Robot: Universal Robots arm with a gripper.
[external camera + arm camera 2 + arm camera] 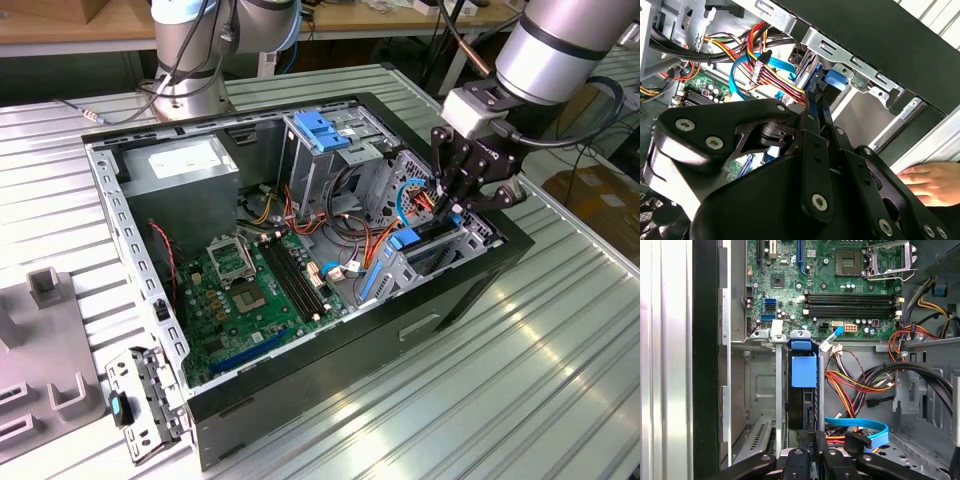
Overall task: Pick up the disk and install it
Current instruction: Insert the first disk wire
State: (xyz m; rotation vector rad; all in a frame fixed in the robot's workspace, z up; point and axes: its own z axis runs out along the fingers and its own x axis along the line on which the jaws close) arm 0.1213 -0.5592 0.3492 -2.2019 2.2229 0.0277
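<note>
Disk (804, 390) mostly hidden edge-on inside drive bay just ahead of hand (812, 440); label unreadable, only blue rail end showing. Fingertips lost against disk in both wrist views; grip state unclear. Person's hand (932, 182) beyond the case, cut off at frame edge. Arm (565, 45) above hand cropped. Motherboard (705, 92) largely blocked by hand's linkage only in second wrist view.

One disk (804, 385), one computer case (300, 390), one hand (932, 181)
</note>
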